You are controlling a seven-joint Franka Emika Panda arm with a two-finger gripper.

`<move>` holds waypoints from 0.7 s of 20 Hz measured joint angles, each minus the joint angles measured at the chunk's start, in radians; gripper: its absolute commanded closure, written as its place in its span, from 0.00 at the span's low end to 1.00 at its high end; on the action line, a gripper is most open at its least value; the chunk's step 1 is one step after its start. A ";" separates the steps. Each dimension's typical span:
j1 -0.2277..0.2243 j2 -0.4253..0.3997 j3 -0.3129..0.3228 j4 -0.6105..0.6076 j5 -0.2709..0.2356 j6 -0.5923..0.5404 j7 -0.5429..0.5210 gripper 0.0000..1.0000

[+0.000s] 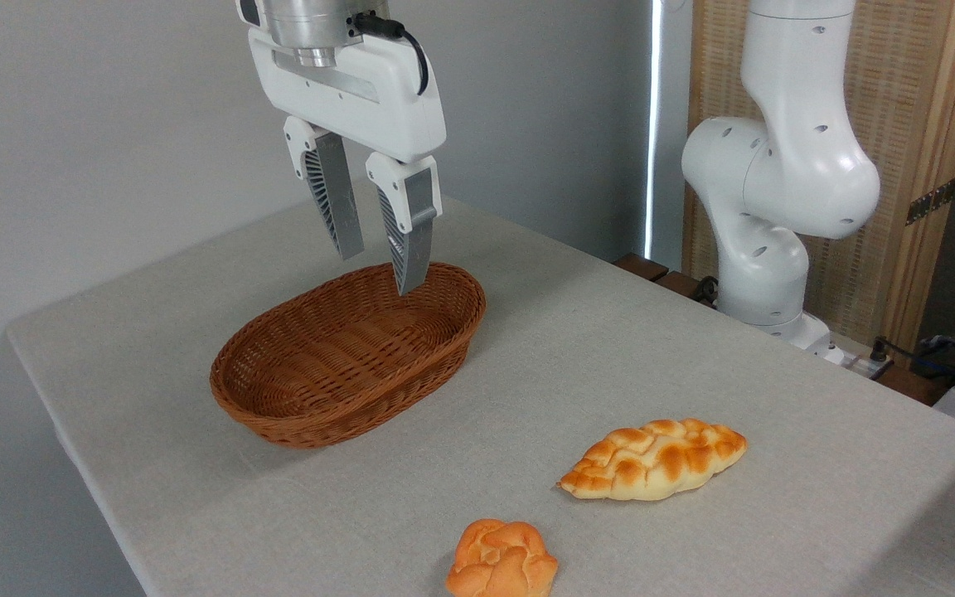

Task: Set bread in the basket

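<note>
The bread [654, 459], a pale yellow braided loaf with golden-brown bumps, lies on the table at the lower right. The reddish-brown wicker basket [345, 406] stands at the left centre, with nothing inside. My gripper [380, 271] hangs above the basket's far end, fingers pointing down and apart, open, holding nothing. It is well to the left of the bread and far from it.
A small round knotted orange bun [501, 560] sits near the table's front edge, left of the loaf. The white arm base [776, 207] rises at the table's right rear. The table edge [79, 464] runs close behind the basket on the left.
</note>
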 measured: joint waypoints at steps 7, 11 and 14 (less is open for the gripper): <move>0.000 0.007 0.000 0.000 0.000 0.000 0.000 0.00; 0.000 0.007 0.000 0.000 0.000 0.000 0.000 0.00; 0.000 0.007 0.000 0.000 0.000 0.000 0.000 0.00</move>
